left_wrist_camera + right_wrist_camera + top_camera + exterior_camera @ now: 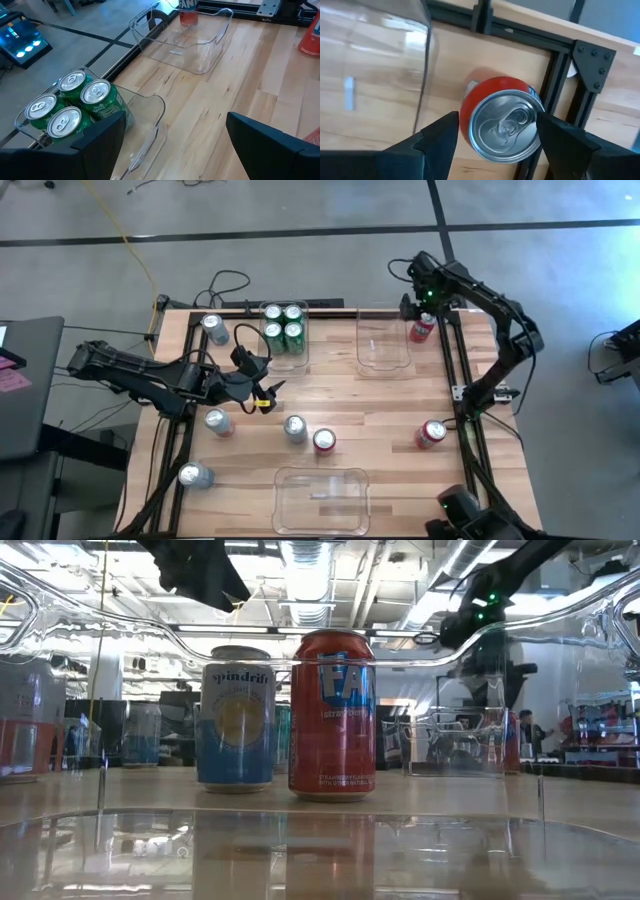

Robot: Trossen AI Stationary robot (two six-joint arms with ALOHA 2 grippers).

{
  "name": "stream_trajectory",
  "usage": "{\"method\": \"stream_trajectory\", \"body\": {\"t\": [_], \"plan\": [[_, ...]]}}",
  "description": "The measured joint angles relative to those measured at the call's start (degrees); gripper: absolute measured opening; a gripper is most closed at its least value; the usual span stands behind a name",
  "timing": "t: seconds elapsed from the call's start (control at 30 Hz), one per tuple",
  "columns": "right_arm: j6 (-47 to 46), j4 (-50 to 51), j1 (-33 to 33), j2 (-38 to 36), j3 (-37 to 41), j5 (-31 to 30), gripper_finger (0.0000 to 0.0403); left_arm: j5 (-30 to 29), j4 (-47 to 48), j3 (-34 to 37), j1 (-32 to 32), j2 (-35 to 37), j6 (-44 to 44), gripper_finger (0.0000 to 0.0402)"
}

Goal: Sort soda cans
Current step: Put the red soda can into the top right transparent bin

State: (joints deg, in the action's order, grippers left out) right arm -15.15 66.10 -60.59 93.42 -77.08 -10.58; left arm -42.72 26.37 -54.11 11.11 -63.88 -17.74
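While my right gripper (492, 137) holds the red can (421, 328), fingers closed on it near its silver top, I can see that can hangs lifted just outside the empty clear bin (385, 340), between the bin wall and the black frame rail (447, 350).

Risk, I think: tight slot. One finger could clip the bin wall or the rail on the way down and tip the can.

Left gripper (262, 383) waits near the green-can bin (285, 332), on the side away from the empty bin, fingers wide open and holding nothing. Four green cans (70, 102) are already packed in it.

Other red and silver cans are scattered over the bench (380, 405), well apart from the empty bin.
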Motion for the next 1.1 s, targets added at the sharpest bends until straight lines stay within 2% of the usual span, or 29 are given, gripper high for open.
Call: {"method": "stream_trajectory", "body": {"t": [0.33,1.1], "plan": [[-1.34,-0.08,2.68,1.04,2.21,-1.11,0.0286,0.0,0.08,0.0,0.02,0.0,-0.04,0.0338],[-3.02,-0.49,17.45,-1.04,2.54,0.67,0.0286,0.0,-0.07,0.0,0.0,0.0,-0.02,0.0338]]}}
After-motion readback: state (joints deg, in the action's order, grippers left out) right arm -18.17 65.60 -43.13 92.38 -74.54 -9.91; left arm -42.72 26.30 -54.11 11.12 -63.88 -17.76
